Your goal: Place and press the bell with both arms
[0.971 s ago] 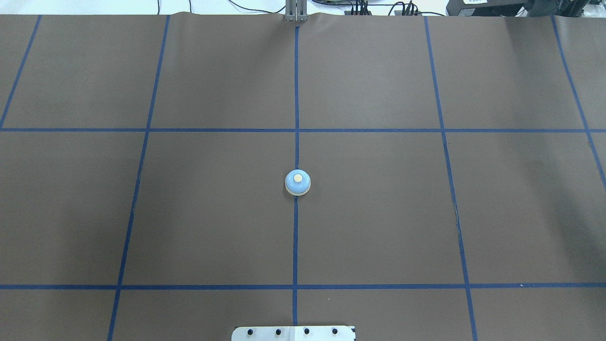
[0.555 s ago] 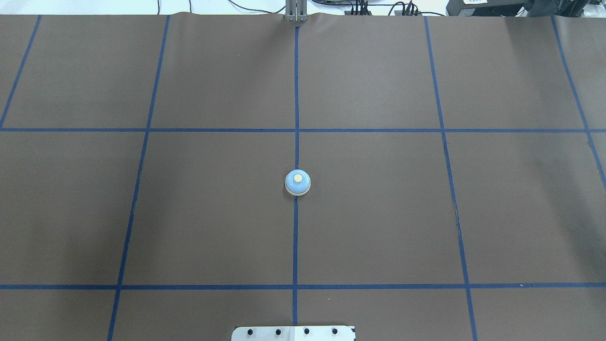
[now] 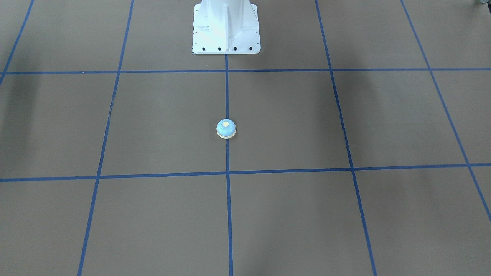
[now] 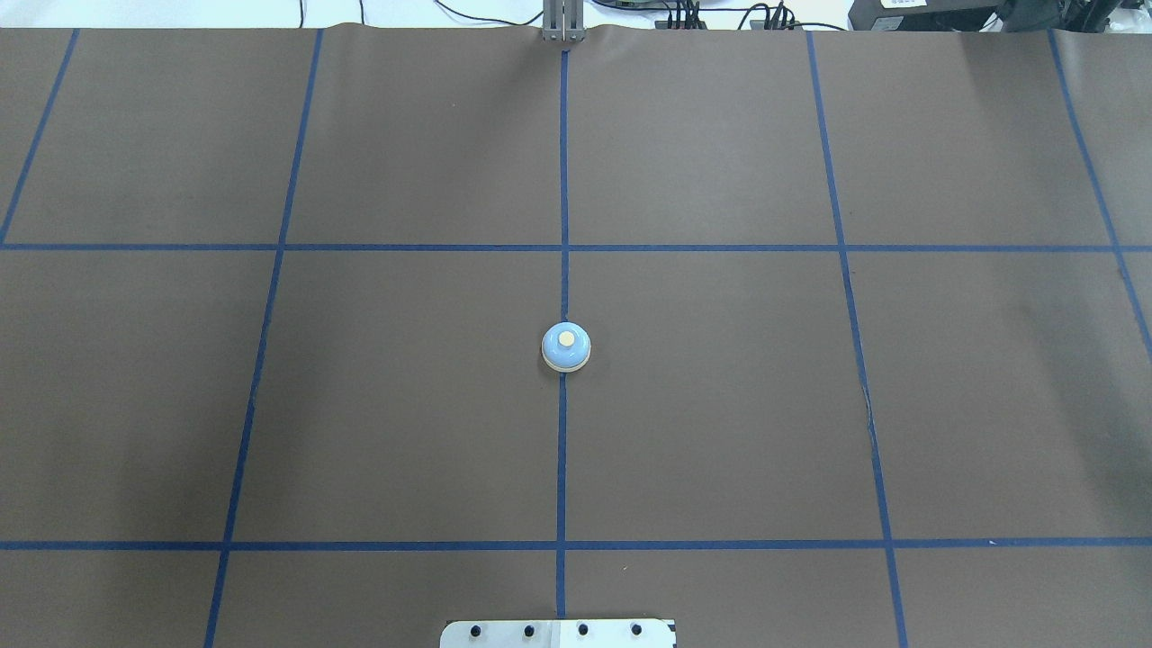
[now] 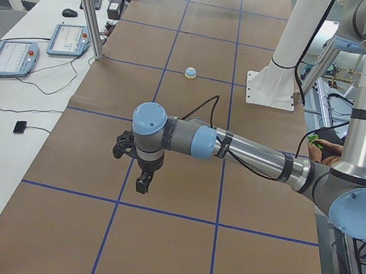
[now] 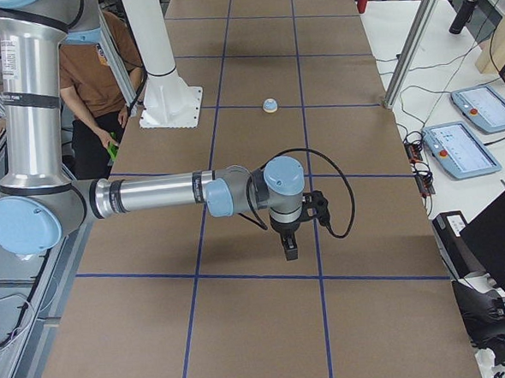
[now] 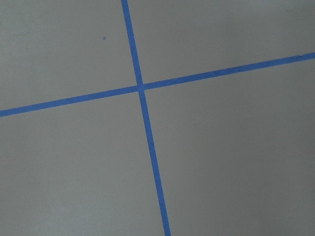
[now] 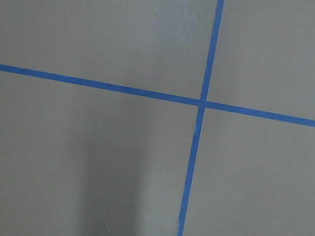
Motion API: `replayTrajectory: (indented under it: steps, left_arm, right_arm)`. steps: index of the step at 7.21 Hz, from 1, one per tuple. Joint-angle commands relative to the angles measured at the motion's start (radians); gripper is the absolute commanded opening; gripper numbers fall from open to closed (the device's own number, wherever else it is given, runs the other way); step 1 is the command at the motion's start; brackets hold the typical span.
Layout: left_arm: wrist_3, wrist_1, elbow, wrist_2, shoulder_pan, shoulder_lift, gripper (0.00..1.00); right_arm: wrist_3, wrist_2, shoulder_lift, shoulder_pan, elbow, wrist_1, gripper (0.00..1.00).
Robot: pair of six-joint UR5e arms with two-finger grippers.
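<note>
The small light-blue bell (image 4: 566, 346) with its cream button stands upright on the centre tape line of the brown mat; it also shows in the front view (image 3: 226, 128) and far off in both side views (image 5: 191, 72) (image 6: 270, 105). Nothing touches it. My left gripper (image 5: 141, 183) hangs over the mat far out at the table's left end, fingers pointing down. My right gripper (image 6: 289, 247) hangs likewise at the right end. Each shows only in a side view, so I cannot tell whether it is open or shut. Both wrist views show only mat and blue tape crossings.
The white pedestal base (image 3: 226, 27) stands behind the bell on the robot's side. Blue tape lines grid the brown mat (image 4: 720, 405). Control tablets (image 5: 12, 57) (image 6: 460, 146) lie on the side benches. A seated operator (image 6: 99, 70) is beside the pedestal.
</note>
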Motion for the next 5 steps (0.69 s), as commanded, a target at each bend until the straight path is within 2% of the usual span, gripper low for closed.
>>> replayTrajectory:
  steps: [1, 5]
  left_arm:
    - [0.002, 0.000, -0.003, 0.001, 0.000, 0.003, 0.99]
    - [0.002, 0.000, -0.012, 0.001, 0.000, 0.013, 1.00]
  right_arm:
    - [-0.001, -0.010, 0.016, 0.001, -0.001, 0.001, 1.00]
    - [0.000, -0.010, 0.020, 0.001, -0.001, -0.006, 1.00]
